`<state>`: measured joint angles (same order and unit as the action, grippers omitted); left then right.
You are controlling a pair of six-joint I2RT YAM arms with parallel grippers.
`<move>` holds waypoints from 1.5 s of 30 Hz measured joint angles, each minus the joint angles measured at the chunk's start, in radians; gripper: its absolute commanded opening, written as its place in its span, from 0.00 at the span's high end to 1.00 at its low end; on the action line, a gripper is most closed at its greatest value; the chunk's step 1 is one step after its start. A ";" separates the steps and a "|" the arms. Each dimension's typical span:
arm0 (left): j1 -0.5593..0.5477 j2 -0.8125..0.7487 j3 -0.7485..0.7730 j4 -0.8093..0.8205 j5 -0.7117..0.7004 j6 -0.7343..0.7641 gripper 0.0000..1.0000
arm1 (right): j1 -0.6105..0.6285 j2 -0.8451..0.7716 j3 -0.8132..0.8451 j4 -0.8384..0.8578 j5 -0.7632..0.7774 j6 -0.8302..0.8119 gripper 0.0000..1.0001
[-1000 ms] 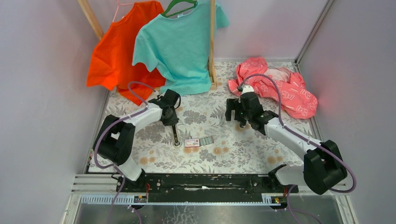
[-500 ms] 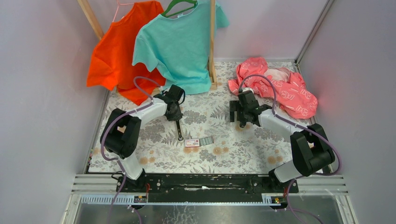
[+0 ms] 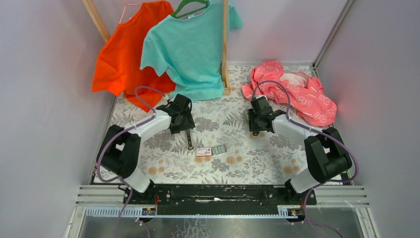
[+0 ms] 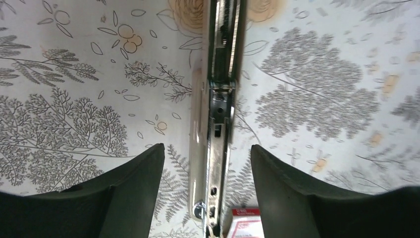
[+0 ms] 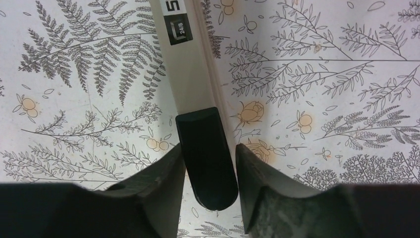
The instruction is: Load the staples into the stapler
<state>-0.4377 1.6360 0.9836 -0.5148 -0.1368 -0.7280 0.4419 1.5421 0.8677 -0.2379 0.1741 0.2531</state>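
From above, the staples box (image 3: 203, 151) lies mid-surface (image 3: 247, 166), with a grey staple strip (image 3: 219, 148) just right of it. The thin dark stapler rail (image 3: 189, 140) lies just left of and beyond the box, its near end close to the box. My left claw (image 3: 184, 125) hangs over the rail's far end. My right claw (image 3: 256, 128) is well off to the right, low over the surface, and it hides whatever sits beneath it.

On the left wrist camera, the left claw (image 4: 207, 151) stands wide apart. Its fingers (image 4: 133, 188) straddle the shiny rail (image 4: 220, 99) with a clear gap on each side, so it holds nothing. A corner of the red-and-white box (image 4: 246, 224) shows at the bottom edge.

On the right wrist camera, the right claw (image 5: 209, 151) has drawn in on the black end (image 5: 208, 163) of a white stapler part (image 5: 188, 64) printed 24/6. Both fingers (image 5: 158, 188) sit flush against its sides. It looks clamped, though I can't judge how firmly.

I take the step in hand to be getting the stapler parts placed so a strip can go into the channel. To do it well, I'd keep the right grip square on that black end so it can't twist. I'd also lift the free left claw straight off the rail so as not to nudge it, and only then go for the loose strip rather than the box.
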 measured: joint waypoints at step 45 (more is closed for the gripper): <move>-0.268 -0.158 -0.131 0.496 0.313 -0.183 0.57 | 0.095 -0.250 -0.227 0.554 -0.483 0.556 1.00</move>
<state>-0.7059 1.4780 0.8524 -0.0193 0.1764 -0.9115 0.5373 1.2919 0.6407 0.3161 -0.3092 0.8089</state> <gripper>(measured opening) 0.488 0.386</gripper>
